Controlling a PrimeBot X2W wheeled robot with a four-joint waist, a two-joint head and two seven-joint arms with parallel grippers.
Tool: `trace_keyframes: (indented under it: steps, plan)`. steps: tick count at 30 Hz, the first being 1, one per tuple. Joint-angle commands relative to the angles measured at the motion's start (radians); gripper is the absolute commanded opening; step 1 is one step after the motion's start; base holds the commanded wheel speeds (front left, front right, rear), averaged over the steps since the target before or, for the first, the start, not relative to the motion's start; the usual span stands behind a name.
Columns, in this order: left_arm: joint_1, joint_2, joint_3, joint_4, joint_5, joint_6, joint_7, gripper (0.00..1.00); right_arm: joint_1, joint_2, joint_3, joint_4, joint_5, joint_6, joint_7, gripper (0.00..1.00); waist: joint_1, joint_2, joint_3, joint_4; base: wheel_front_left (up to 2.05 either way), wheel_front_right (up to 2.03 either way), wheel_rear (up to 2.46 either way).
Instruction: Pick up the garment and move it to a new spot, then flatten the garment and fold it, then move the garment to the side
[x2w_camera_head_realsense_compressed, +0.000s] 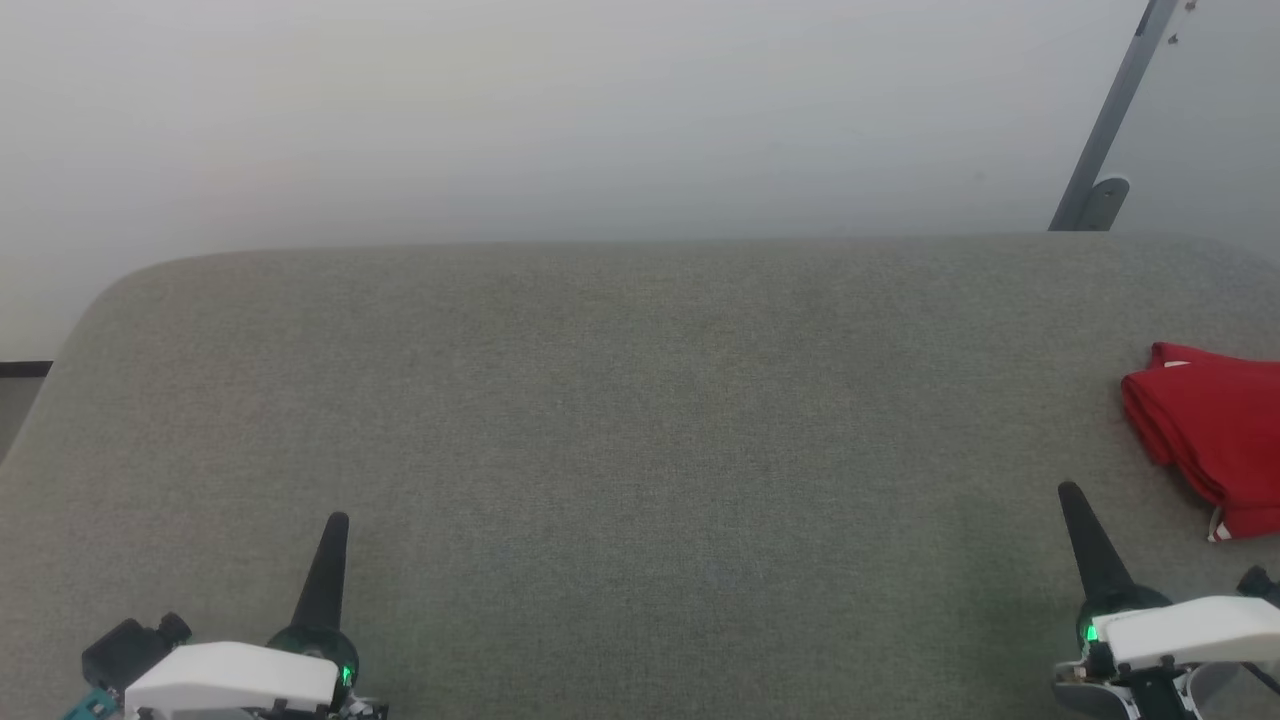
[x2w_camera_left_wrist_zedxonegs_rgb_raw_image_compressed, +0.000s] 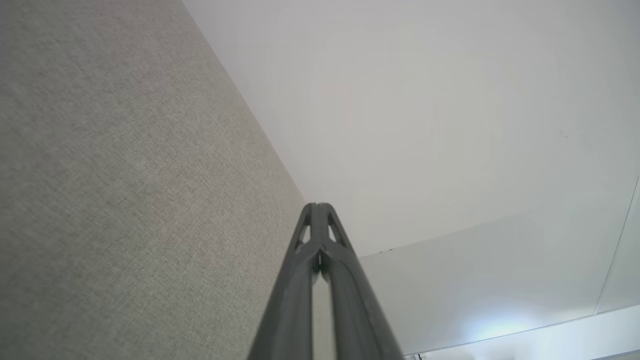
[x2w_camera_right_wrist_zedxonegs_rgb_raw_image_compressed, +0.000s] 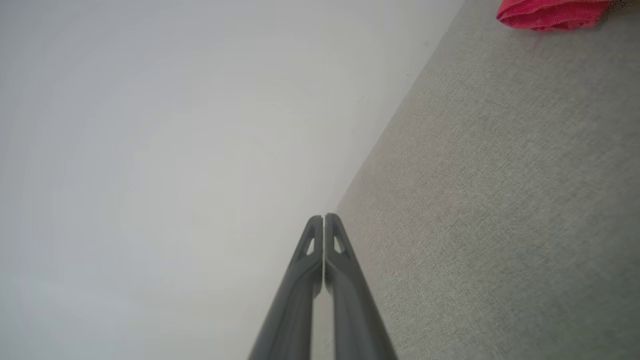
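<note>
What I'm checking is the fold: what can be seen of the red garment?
The garment is bright red soft cloth, folded into a compact layered bundle with bits of white at two corners. It lies flat on the grey fabric surface, at the head view's right edge, partly cut off. Only the surface touches it; the right hand sits apart.

No legible text or markings.

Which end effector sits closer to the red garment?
The right end effector, shut, at lower right just short of the garment; the left end effector is far across the grey surface.
</note>
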Motion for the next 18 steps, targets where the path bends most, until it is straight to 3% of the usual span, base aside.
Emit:
trace_keyframes:
  steps: [1, 18]
  plan:
    - [-0.031, 0.003, 0.006, -0.003, -0.031, -0.002, 0.008, 0.00, -0.027, 0.002, -0.004, -0.003, 0.028, 0.001, 0.008, 0.00, 0.0000, 0.0000, 0.001, -0.001, 0.00, 0.00, 0.00]
    - [-0.067, -0.011, 0.015, 0.020, -0.158, -0.002, 0.047, 0.00, -0.056, 0.019, -0.005, 0.022, 0.149, 0.000, 0.034, 0.00, 0.0000, 0.0000, 0.008, -0.010, 0.00, 0.00, 0.00]
